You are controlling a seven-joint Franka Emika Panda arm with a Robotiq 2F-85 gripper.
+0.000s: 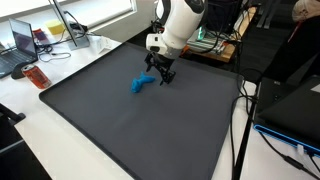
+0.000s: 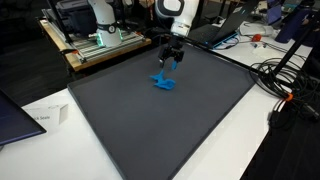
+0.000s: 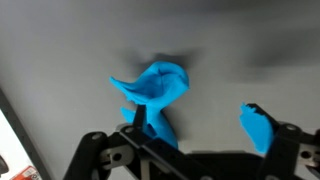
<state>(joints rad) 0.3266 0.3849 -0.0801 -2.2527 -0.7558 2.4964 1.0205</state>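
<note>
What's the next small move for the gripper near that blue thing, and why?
Probably a slight sideways shift to centre the open gripper on the blue object: in the wrist view it sits by one finger, not midway, so closing now might only nudge it.

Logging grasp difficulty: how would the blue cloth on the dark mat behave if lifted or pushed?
The blue cloth shows soft folds, so probably floppy, drooping when lifted. It looks thin, likely light. Pushed across the mat, it would probably bunch, not roll.
</note>
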